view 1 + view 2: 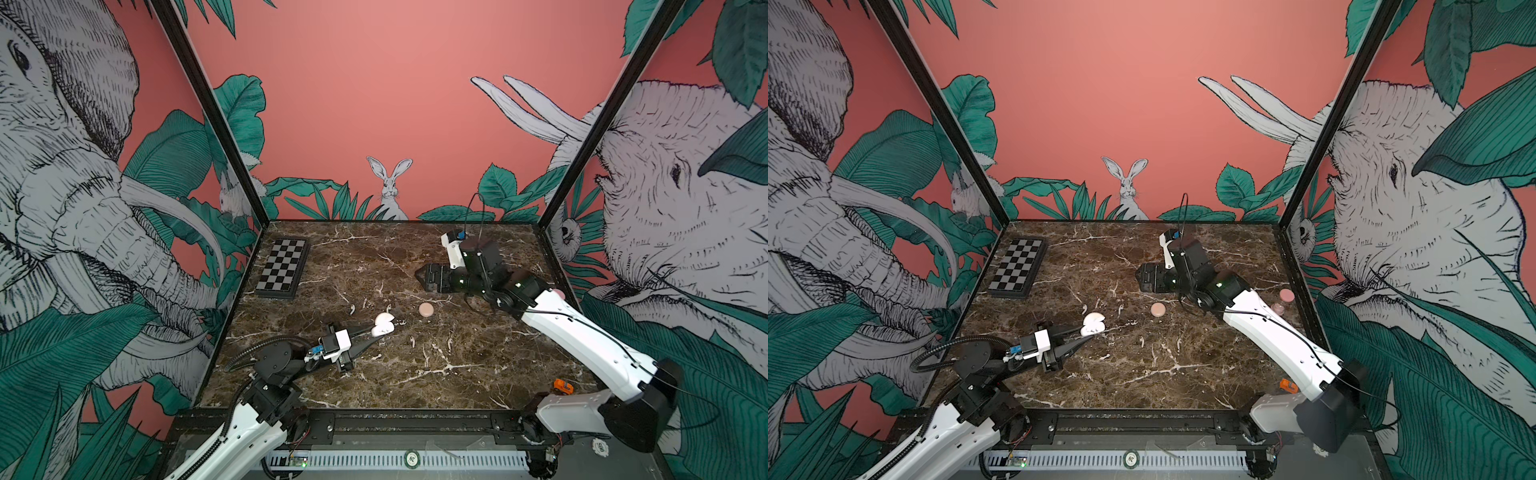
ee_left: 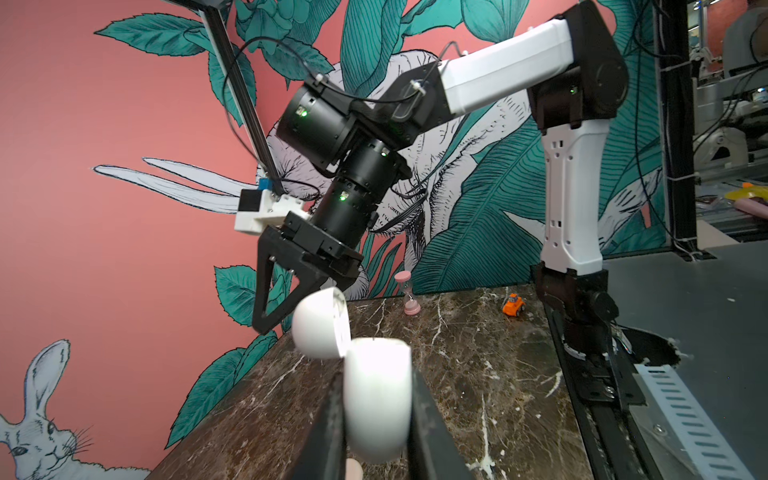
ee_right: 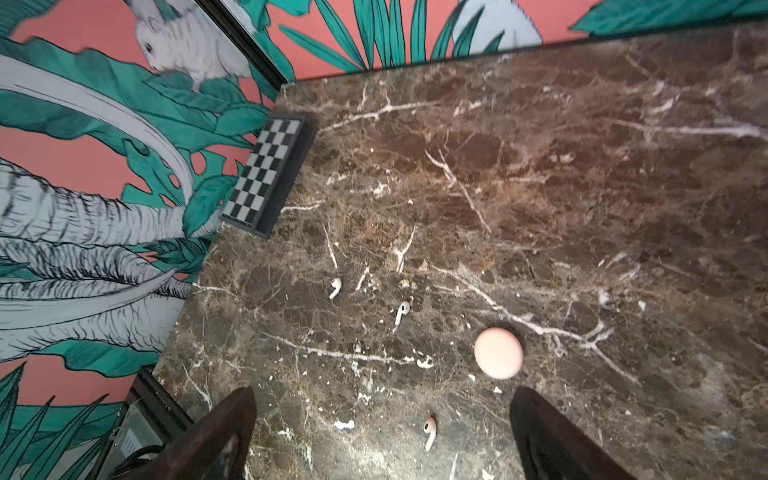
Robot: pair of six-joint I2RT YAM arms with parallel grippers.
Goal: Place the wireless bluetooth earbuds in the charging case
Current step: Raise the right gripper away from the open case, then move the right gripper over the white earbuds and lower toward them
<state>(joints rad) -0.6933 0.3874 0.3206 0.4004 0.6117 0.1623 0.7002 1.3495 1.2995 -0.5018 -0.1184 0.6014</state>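
While the white charging case (image 1: 382, 330) is being gripped by the left pincer (image 1: 378, 332), the right pincer (image 3: 384, 392) is closing from wide open.

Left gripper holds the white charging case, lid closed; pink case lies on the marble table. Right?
No: the lid stands open, as the left wrist view shows. The left gripper does hold the white charging case, and the pink case lies on the marble table.

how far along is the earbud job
Done: the white charging case is open. In hand: the left gripper is shut on it. Left: earbuds lie loose on the marble table and the right gripper is open and empty, so inserting remains.
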